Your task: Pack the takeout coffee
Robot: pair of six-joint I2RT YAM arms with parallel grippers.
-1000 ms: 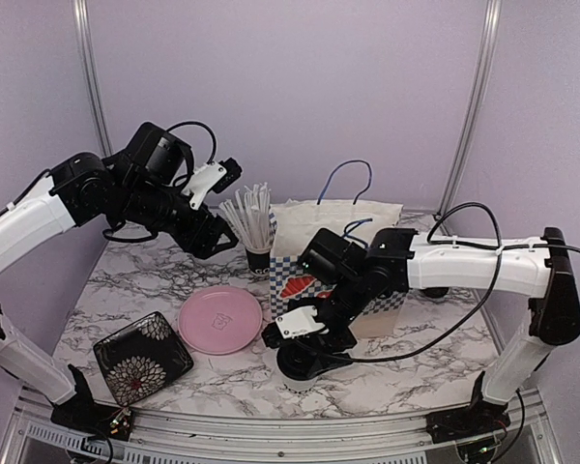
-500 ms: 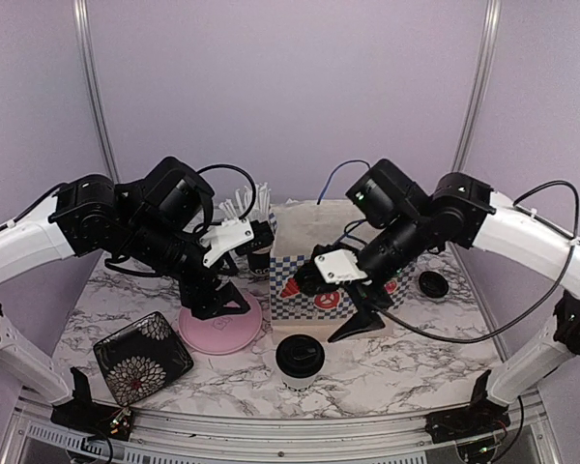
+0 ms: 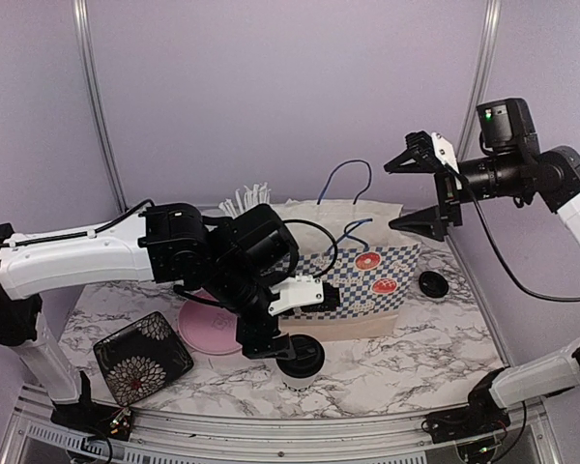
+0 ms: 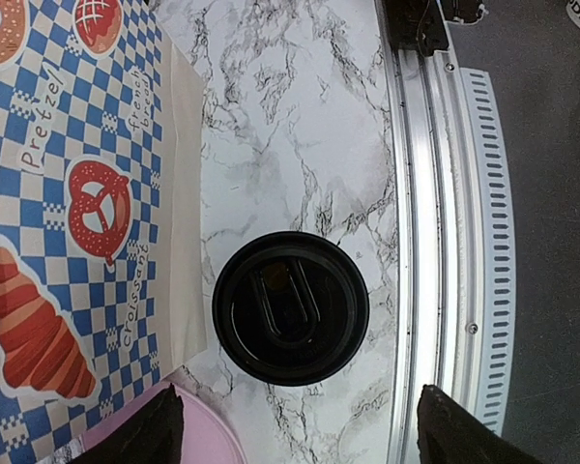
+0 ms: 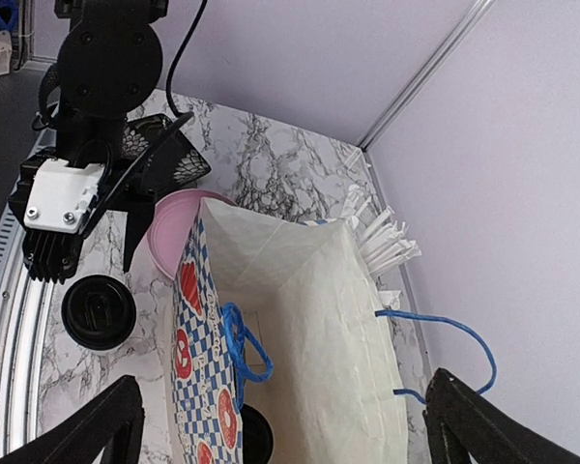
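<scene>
Cup (image 4: 290,307) not packed yet, stands near, just beside bag (image 3: 372,275). L gripper (image 4: 304,425) over it, wide apart, empty. R gripper (image 3: 413,191) high, far right, wide apart, empty.

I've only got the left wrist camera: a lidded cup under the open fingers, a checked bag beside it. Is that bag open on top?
Observer: Yes. The right wrist view looks straight down into the bag, and its mouth stands wide open.
Operator: Where is the other arm?
Observer: The right gripper hangs high up by the bag's right end, jaws open, holding nothing.
Operator: Any more coffee on the table?
Observer: One black lid sits on the table just right of the bag. No cup is under it.
</scene>
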